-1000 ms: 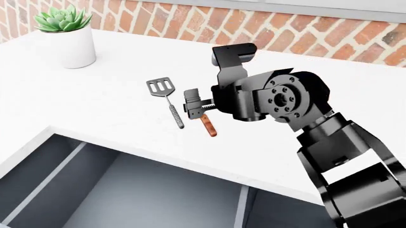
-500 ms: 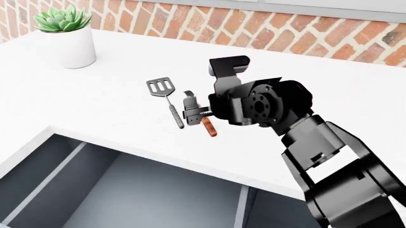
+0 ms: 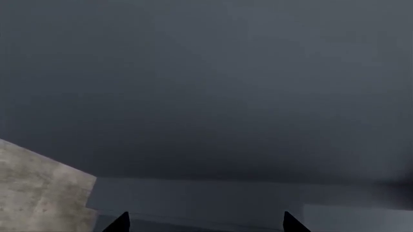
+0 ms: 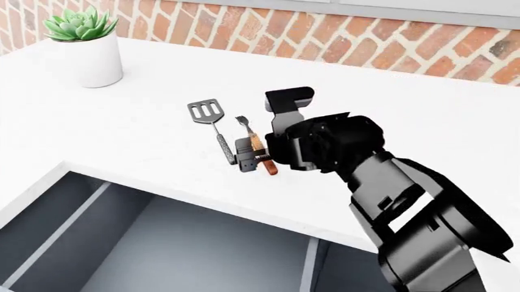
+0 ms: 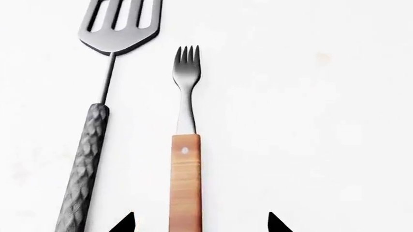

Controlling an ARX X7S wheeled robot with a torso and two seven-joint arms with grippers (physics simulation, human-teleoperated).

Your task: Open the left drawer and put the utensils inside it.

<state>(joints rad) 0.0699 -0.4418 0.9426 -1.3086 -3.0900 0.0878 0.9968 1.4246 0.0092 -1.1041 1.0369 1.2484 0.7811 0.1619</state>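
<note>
The left drawer [image 4: 187, 243] stands pulled open below the counter's front edge, its grey interior bare, with a divider ridge [image 4: 57, 234]. Both utensils lie side by side on the white counter: the grey slotted spatula [image 4: 207, 112] [image 5: 119, 24] and the wooden-handled fork [image 4: 248, 131] [image 5: 185, 183]. My right gripper [image 4: 248, 158] [image 5: 201, 225] is open and low over the fork's handle, one fingertip on each side and clear of it. My left gripper [image 3: 205, 225] is open and empty, facing a dark slate-blue surface; it is out of the head view.
A white pot with a green succulent [image 4: 85, 52] stands at the counter's back left. A brick wall [image 4: 366, 36] runs along the back. A second compartment wall [image 4: 307, 267] borders the drawer on its right. A patch of grey floor [image 3: 38, 193] shows in the left wrist view.
My right gripper has turned and come down toward the counter's front, from beside the fork to astride its handle. The fork's tines now show. The utensils have not moved.
</note>
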